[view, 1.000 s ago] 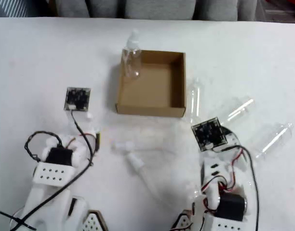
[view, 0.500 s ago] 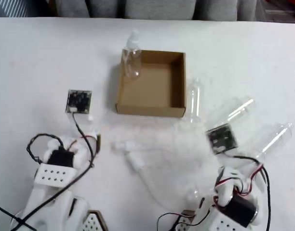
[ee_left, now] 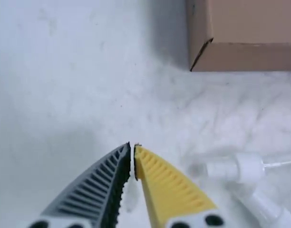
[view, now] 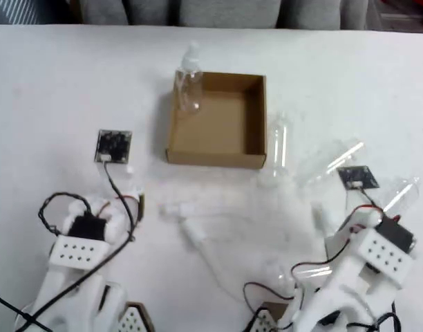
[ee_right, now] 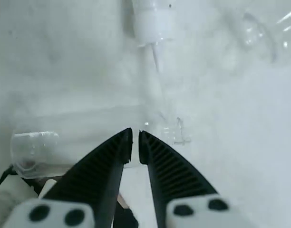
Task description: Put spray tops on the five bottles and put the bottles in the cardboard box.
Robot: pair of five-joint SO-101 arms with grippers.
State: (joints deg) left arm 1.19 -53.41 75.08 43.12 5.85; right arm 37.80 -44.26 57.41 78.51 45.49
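The cardboard box stands open at the table's middle. One clear bottle with a spray top stands upright in its far left corner. Three clear bottles lie to the right of the box. Loose white spray tops lie in front of the box. My left gripper is shut and empty, low over the table, with a spray top beside it. My right gripper is shut and empty above a spray top and its thin tube.
A bottle's open neck lies close beside the right gripper. The left arm sits at the near left, the right arm at the near right. Chairs line the table's far edge.
The right arm has swung to the right, away from the box's front corner and over the lying bottles. The left arm has hardly shifted.
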